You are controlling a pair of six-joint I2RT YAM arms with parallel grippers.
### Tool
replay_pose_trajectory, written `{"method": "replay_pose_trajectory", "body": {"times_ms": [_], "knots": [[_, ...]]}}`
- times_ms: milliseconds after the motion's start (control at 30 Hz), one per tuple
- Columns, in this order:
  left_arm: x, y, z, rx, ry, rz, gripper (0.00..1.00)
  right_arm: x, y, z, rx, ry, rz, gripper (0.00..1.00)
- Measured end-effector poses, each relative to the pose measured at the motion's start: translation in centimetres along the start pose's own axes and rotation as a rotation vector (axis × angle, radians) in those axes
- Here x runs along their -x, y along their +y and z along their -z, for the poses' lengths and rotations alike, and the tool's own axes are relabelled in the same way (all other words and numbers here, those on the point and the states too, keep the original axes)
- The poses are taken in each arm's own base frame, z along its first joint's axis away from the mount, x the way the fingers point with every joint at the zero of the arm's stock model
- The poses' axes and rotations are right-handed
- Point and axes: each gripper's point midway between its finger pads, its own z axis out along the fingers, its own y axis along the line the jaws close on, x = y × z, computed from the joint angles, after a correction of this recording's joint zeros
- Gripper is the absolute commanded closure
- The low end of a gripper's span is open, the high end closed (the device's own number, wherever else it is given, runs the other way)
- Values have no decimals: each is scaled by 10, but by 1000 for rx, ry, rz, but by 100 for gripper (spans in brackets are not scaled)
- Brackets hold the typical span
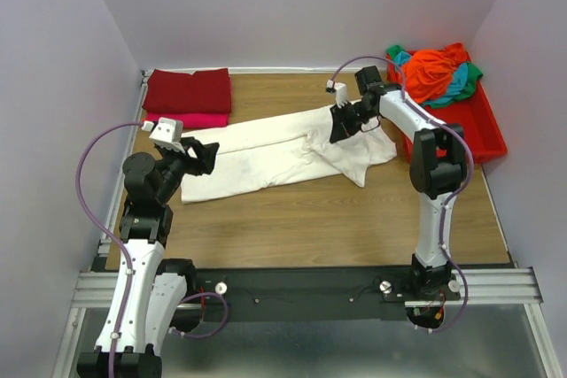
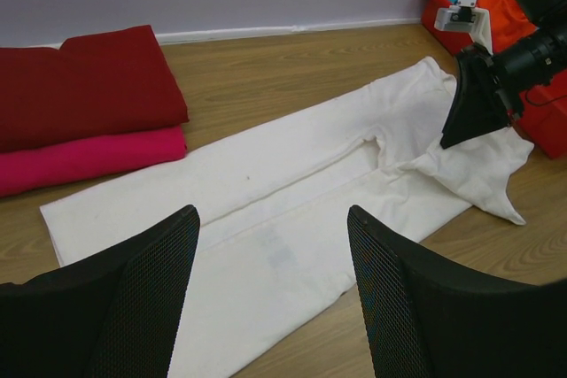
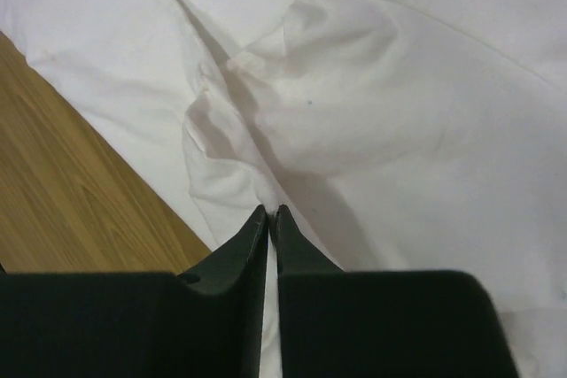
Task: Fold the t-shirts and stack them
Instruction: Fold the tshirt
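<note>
The light is even and soft, from above — shadows on the table [image 1: 292,219] are faint. In the right wrist view the cream-white t-shirt [image 3: 399,86] looks nearly washed out, its folds pale. The left gripper [image 2: 273,236], close to its lens, is black with slightly soft edges.

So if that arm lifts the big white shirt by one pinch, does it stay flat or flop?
Probably flop: the white t-shirt puckers into soft folds where the right gripper pinches it. It looks thin and light, lying flat on the table, so the rest would likely trail behind.
</note>
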Motion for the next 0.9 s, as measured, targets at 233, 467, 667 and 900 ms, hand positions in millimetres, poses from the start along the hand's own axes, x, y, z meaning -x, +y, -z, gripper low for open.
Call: {"method": "replay_pose_trajectory", "body": {"times_ms": [233, 467, 667, 900], "knots": [[-3, 0, -2, -8, 13, 5, 24, 41, -7, 22, -71, -65, 76, 96], [-7, 0, -4, -11, 26, 10, 24, 81, -7, 27, -162, -95, 225, 96], [-9, 1, -5, -9, 33, 13, 24, 87, -3, -11, -220, -12, 385, 96], [-13, 3, -8, -8, 48, 19, 24, 83, -6, -51, -322, 101, 535, 96]]}}
